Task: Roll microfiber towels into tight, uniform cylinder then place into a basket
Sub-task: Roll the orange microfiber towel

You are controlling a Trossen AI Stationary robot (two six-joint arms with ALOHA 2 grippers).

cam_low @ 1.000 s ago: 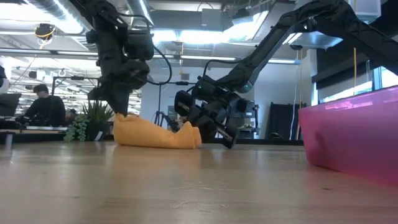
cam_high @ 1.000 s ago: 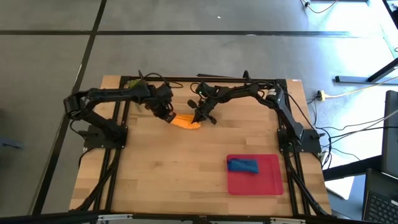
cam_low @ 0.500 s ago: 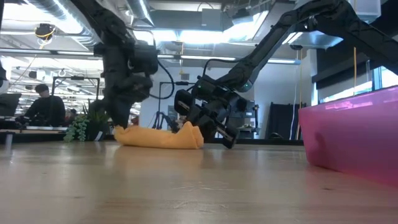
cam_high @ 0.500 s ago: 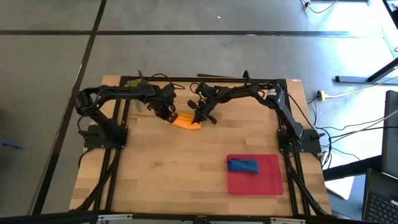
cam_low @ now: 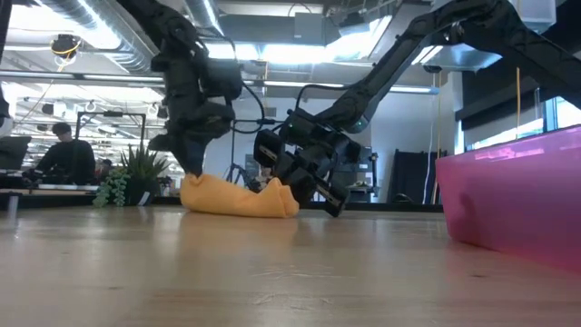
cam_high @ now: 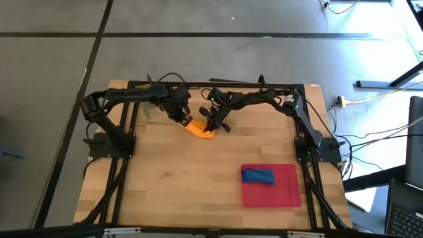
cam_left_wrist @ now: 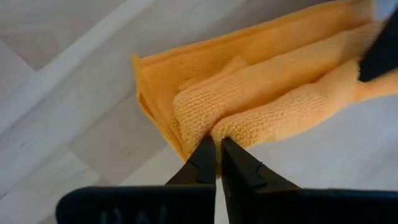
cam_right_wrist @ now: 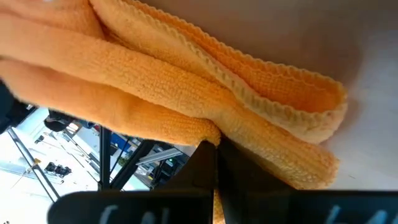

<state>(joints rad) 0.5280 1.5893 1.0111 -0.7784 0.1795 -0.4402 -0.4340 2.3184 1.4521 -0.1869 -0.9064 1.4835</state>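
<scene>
Your left gripper (cam_left_wrist: 217, 149) and right gripper (cam_right_wrist: 214, 149) are each pinched closed on an end of the orange towel (cam_high: 199, 129).

A light wooden table (cam_high: 185, 178) carries a black frame (cam_high: 218, 84) along its far edge. Beyond it, at the left, a potted green plant (cam_low: 136, 173) stands beside a seated person (cam_low: 64, 156). Cables (cam_high: 380, 142) trail across the grey floor (cam_high: 53, 59) at right.
</scene>
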